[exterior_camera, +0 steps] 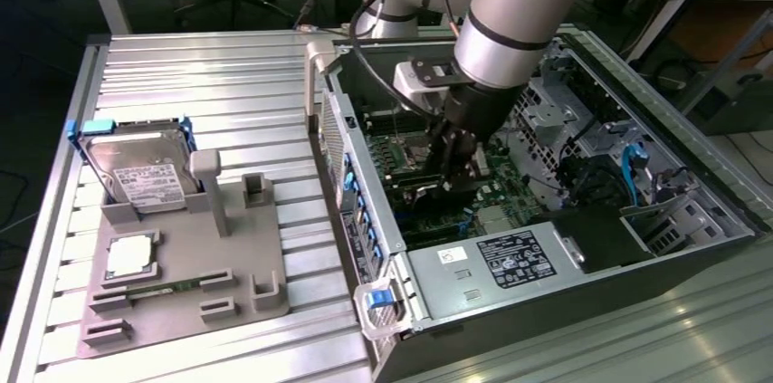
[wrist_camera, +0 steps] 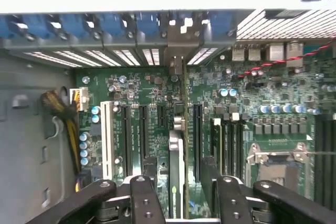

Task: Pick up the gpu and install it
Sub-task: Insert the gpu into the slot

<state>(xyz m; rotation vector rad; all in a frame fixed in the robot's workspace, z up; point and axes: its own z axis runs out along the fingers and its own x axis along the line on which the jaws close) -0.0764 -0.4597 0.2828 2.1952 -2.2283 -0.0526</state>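
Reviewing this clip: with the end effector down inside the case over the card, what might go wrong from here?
1. The gpu stands edge-on in the motherboard between the open fingers; if it is not fully seated, it may tilt or lose contact.
2. The fingers sit close beside the card, so a slanted lift might catch and tug it.
3. The end effector works deep in the case; cables and brackets crowd it, so a sideways move might snag.

A boxy silver hard drive with a white label (exterior_camera: 143, 179) is held upright in a grey moulded tray (exterior_camera: 242, 285), beside an open black computer case (exterior_camera: 676, 220).
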